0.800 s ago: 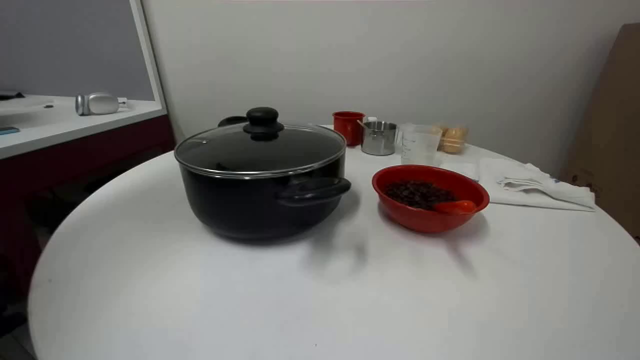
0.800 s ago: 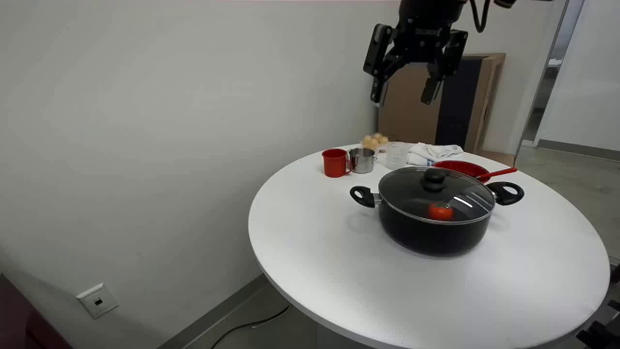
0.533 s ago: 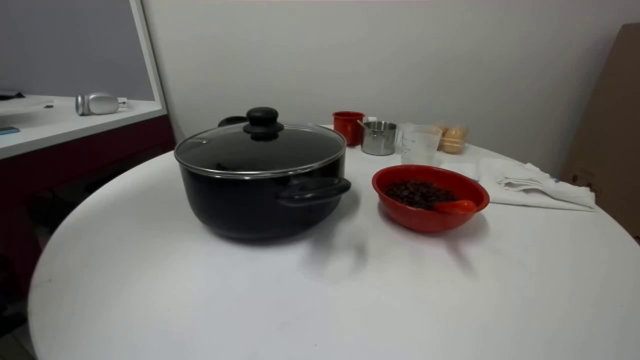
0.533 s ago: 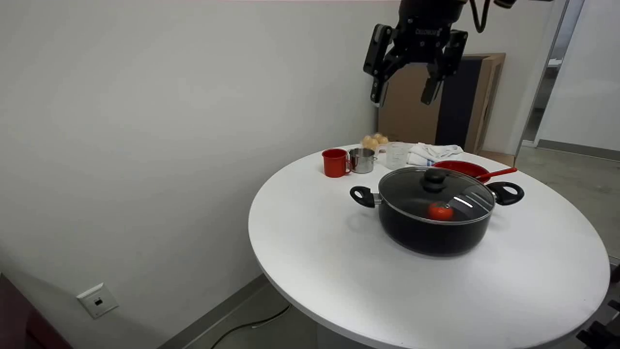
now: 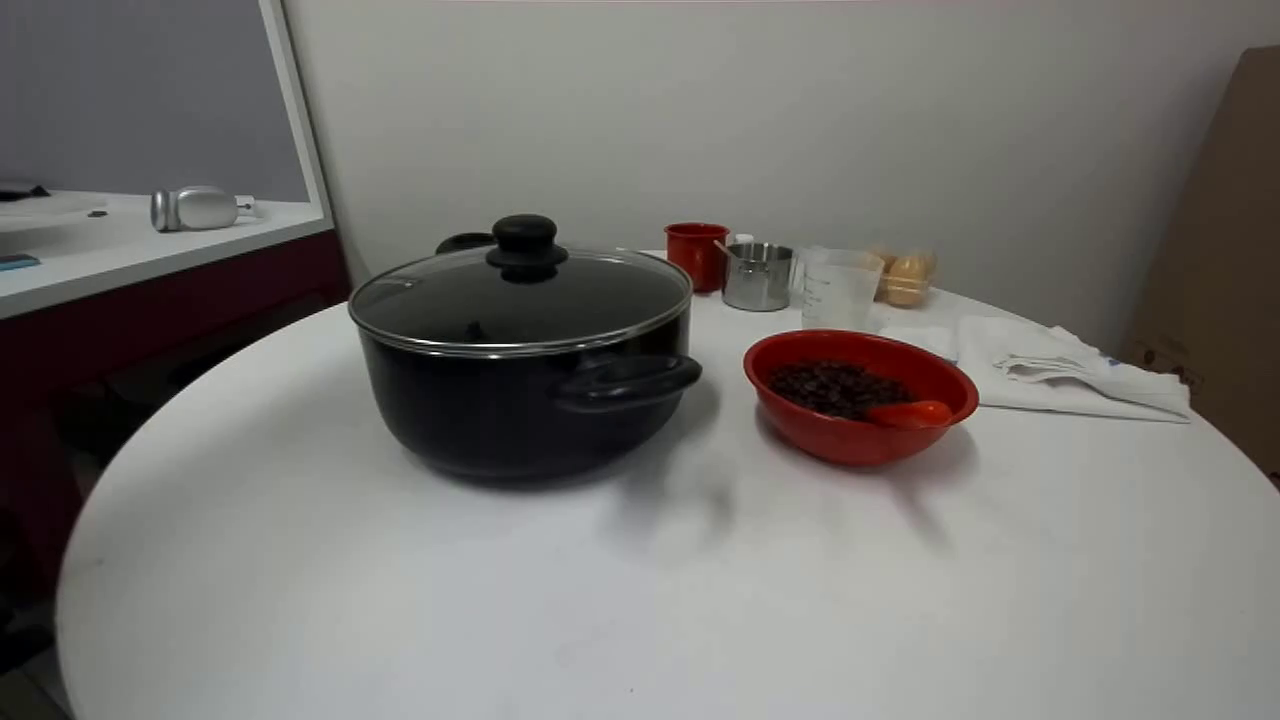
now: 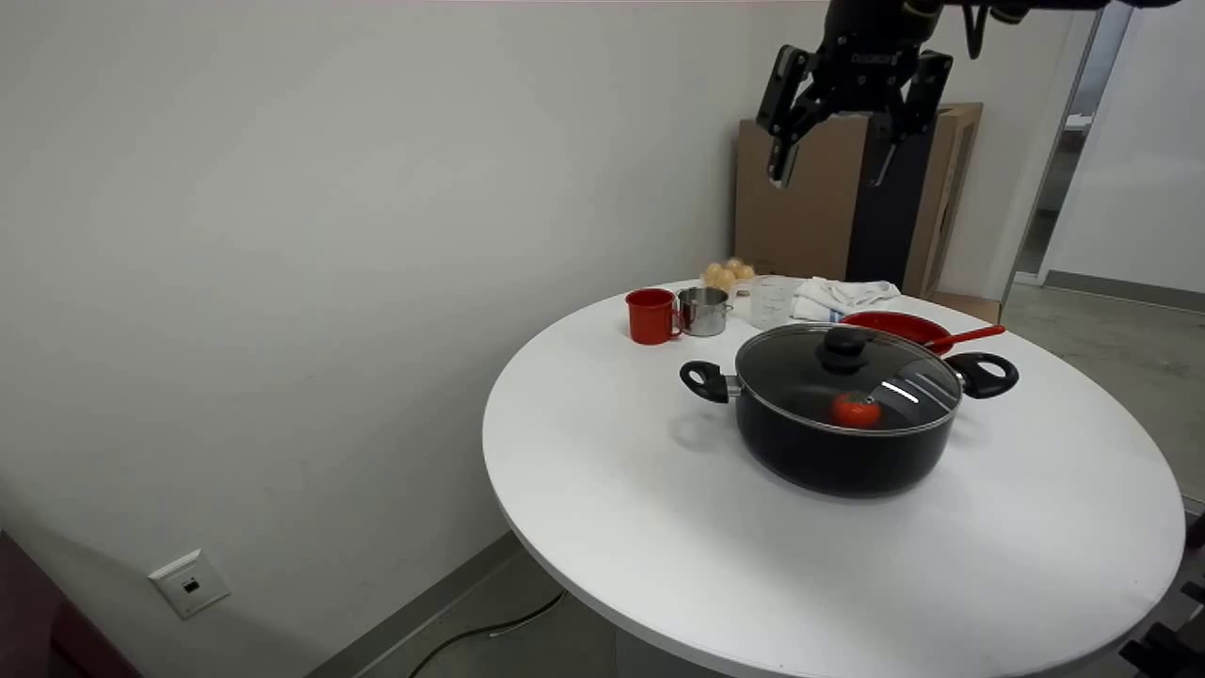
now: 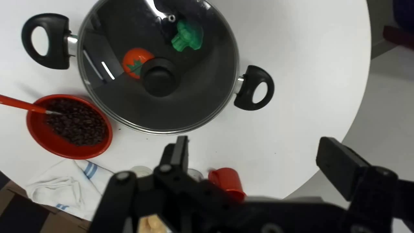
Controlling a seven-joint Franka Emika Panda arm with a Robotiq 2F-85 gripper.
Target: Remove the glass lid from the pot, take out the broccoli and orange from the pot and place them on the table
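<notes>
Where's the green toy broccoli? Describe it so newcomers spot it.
On the round white table stands a wide black pot under a clear glass lid. Through it, the wrist view shows the green toy broccoli. Unlike the round orange-red toy fruit nearby, it is stemmed and all green.

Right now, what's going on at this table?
The robot's fingers are open and hold nothing, raised clear of the pot. The glass lid is on the pot, and through it the orange and the broccoli show inside. So nothing is unpacked yet. A red bowl stands beside the pot on the white table.
</notes>
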